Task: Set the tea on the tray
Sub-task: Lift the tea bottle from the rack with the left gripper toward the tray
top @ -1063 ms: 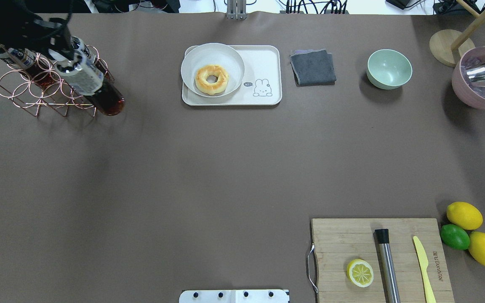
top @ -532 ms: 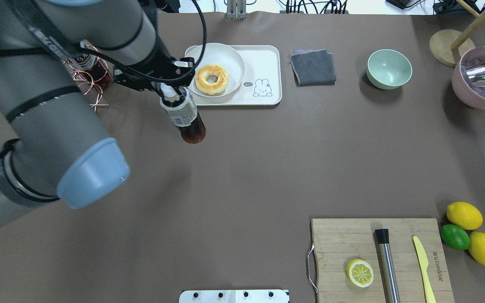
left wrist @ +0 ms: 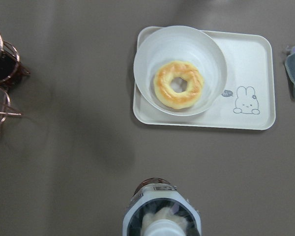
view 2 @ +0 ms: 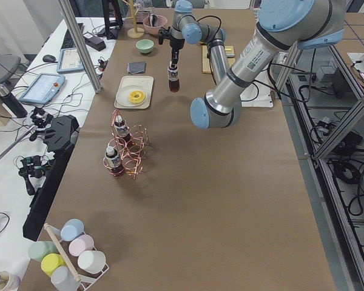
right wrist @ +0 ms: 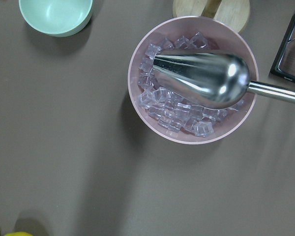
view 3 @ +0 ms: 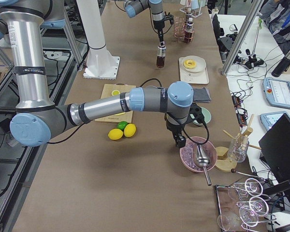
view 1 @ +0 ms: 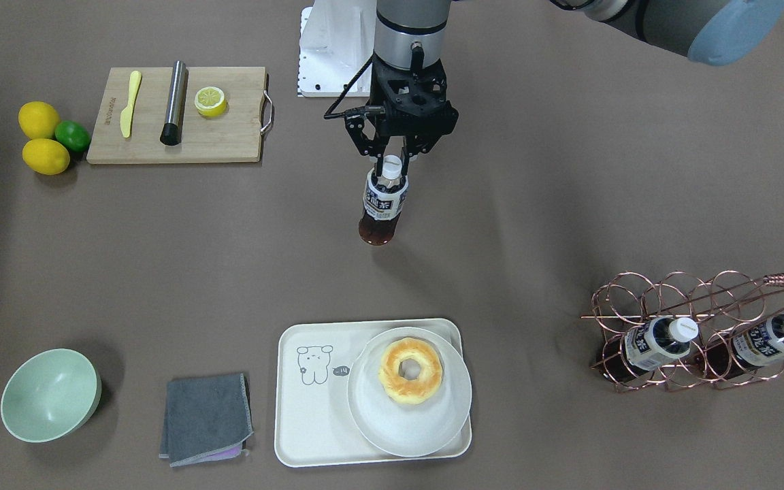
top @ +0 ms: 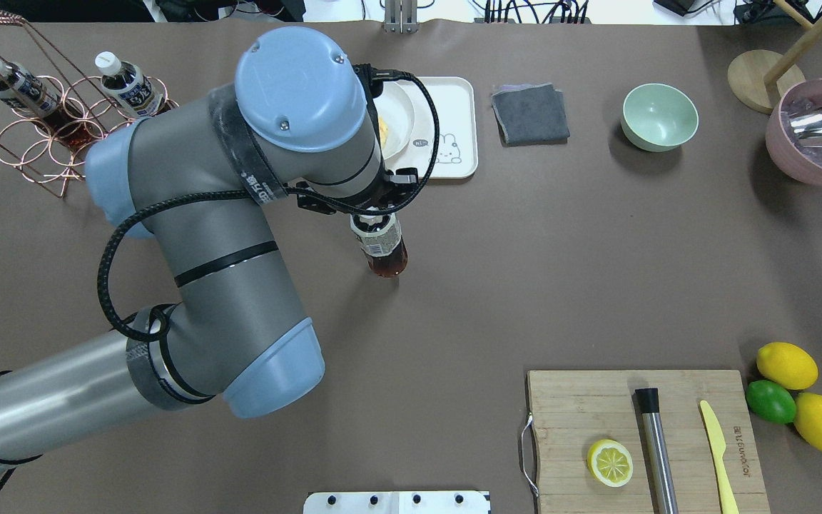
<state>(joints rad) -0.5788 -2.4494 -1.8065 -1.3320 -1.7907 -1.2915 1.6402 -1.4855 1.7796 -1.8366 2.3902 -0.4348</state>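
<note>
Left gripper [view 1: 392,162]: fingers clamped on the tea's white cap.
Tea [view 1: 383,204]: hangs straight below the gripper, long axis vertical, cap up, over bare desk [view 1: 569,238].
Tray [view 1: 310,422]: ahead of the gripper, apart from the tea; carries a plate [view 1: 426,429] with a doughnut [view 1: 410,371].
Rack [view 1: 698,306]: further off to its left, holding two bottles [view 1: 654,340].
Right gripper [view 3: 181,141]: well apart, over a pink bowl [right wrist: 191,135] of ice with a scoop [right wrist: 201,78]; opening cannot be told.

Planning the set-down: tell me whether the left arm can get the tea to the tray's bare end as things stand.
Probably yes. The left gripper holds the tea by its cap; bare table lies between it and the tray, and the plate leaves the bear end free.
</note>
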